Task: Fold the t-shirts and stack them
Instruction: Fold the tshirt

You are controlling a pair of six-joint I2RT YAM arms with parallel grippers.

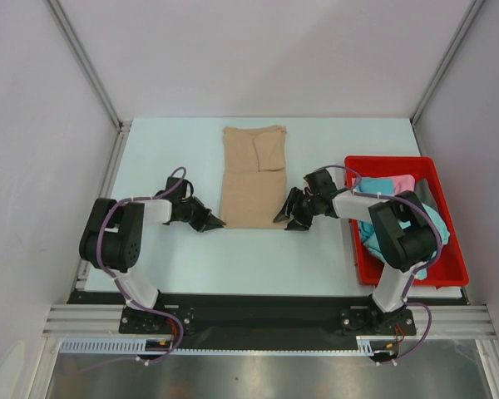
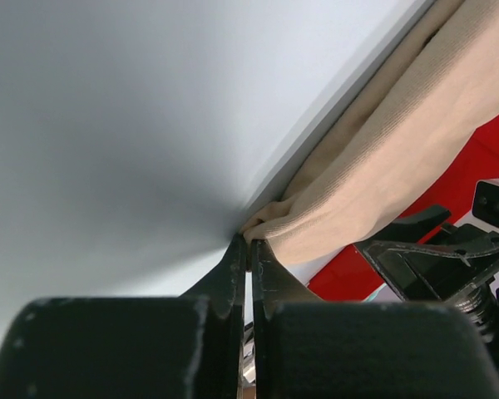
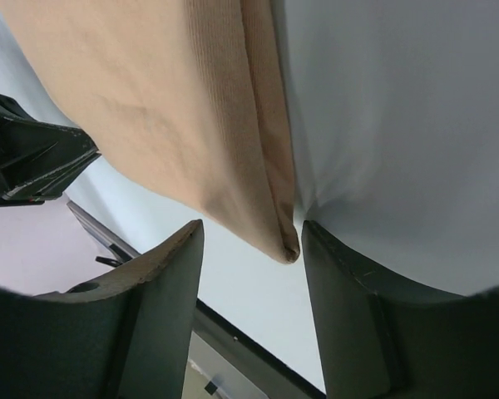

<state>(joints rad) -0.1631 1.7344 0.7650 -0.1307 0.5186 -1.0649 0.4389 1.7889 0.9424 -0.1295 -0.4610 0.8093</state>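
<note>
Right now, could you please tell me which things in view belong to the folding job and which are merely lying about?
Belonging to the job:
tan cloth t-shirt, left gripper jaws shut on one near corner, right gripper jaws open around the other
teal cloth t-shirt, not yet folded
pink cloth t-shirt, not yet folded

Lying about:
red plastic bin
pale table

Tan t-shirt (image 1: 252, 176): recorded as plain beige, unprinted; a fine ribbed texture is noted in the wrist views. Red bin (image 1: 449, 268): solid red. Teal t-shirt (image 1: 381, 186) and pink t-shirt (image 1: 404, 180): both logged as plain. Table (image 1: 166, 158): pale bluish white. Left gripper (image 1: 209, 223) and right gripper (image 1: 289, 218): black. Cables (image 1: 176, 173): purple.
</note>
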